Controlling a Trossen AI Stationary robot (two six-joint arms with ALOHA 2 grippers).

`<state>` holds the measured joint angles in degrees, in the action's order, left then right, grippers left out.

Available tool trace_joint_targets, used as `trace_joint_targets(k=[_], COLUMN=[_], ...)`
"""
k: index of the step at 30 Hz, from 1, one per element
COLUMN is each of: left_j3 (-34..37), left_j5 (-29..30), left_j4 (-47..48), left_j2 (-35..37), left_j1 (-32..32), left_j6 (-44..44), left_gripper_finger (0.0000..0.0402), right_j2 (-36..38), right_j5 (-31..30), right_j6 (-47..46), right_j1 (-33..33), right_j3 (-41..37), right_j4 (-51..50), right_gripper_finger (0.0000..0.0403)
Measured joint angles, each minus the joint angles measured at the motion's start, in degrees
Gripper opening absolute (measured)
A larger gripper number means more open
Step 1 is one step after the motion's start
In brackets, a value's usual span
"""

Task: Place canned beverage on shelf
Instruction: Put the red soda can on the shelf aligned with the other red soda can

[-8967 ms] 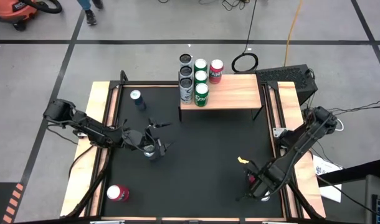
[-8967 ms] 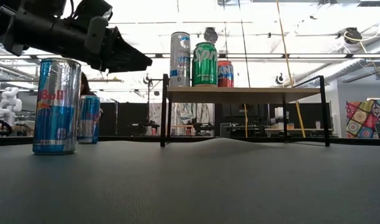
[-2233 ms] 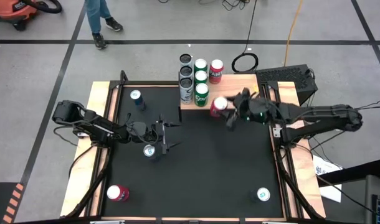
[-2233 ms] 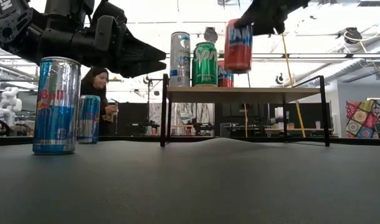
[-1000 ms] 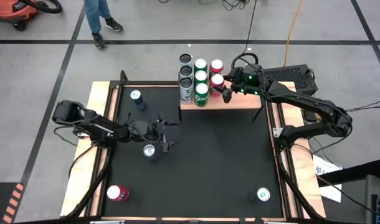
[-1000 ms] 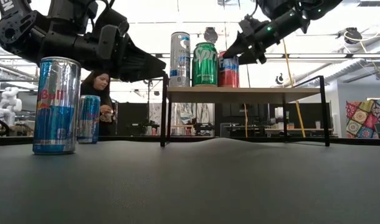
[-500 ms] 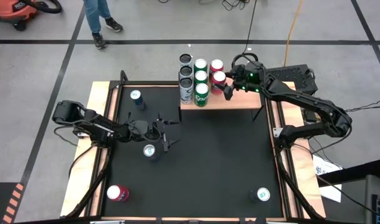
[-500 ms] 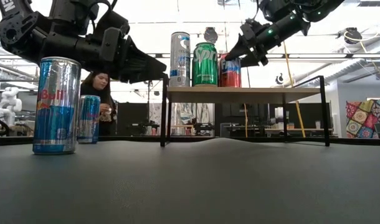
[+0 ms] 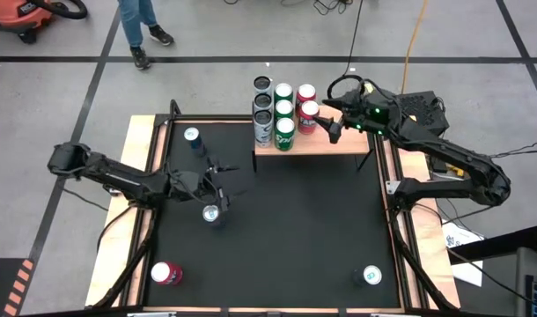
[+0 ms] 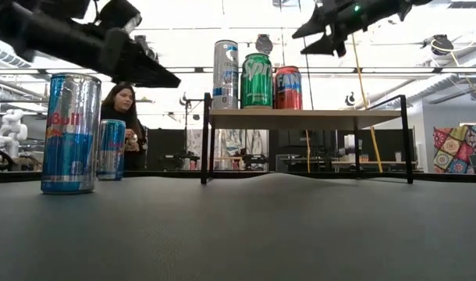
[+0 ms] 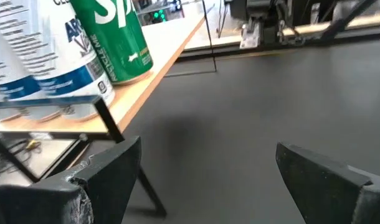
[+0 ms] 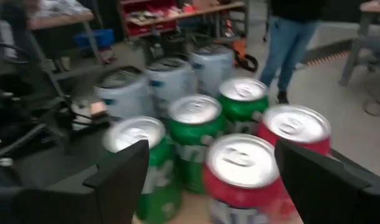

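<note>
Wood planking tops the shelf [image 9: 334,132] at the table's [image 9: 295,238] twelve o'clock edge in the high view, where eight cans crowd its left end; two red cans stand side by side at the cluster's three o'clock side. The right gripper [image 9: 330,123] hovers just beside the nearer red can, toward three o'clock, jaws spread and holding nothing. The left gripper [image 9: 217,180] hangs over the table's left half, fingers wide apart and empty, with a silver can [image 9: 212,214] just beside it toward six o'clock. A blue can [image 9: 193,138] stands near the eleven o'clock corner, another red can [image 9: 167,274] near seven o'clock and a green-topped can [image 9: 371,276] near five o'clock.

Level across the table, the low view shows a red can [image 10: 288,87] upright on the shelf [image 10: 304,115] beside a green can [image 10: 257,80] and a tall silver one [image 10: 225,74]; the right gripper [image 10: 320,31] sits above and clear of it.

From the left wrist, its spread fingers [image 11: 106,171] frame bare table, the shelf edge [image 11: 152,68] ahead.

From the right wrist, the nearer red can [image 12: 243,171] stands between open fingers [image 12: 124,171], untouched.
</note>
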<state>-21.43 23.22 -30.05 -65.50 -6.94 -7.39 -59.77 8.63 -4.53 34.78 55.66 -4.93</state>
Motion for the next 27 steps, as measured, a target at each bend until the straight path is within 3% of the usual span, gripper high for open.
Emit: trace_joint_targets(k=[6,13,27], left_j3=[0.0,0.0,0.02], left_j5=[7.14,13.55,14.13], left_j4=[11.11,14.3,14.22], left_j2=[6.46,10.41,14.7], left_j1=[-6.02,-10.15,-11.74], left_j6=[2.27,2.57,5.75], left_gripper_finger=[0.0372,0.0372,0.0372], right_j2=[3.43,3.41,-4.05], right_j5=[-7.88,-10.09,-10.31], right_j6=[-0.12,0.72,6.99], right_j1=[-8.79,-18.75,-28.18], right_j3=[-3.79,-12.06,-14.64], right_j4=[2.55,18.49,33.09], right_gripper_finger=[0.0331,0.0331,0.0331])
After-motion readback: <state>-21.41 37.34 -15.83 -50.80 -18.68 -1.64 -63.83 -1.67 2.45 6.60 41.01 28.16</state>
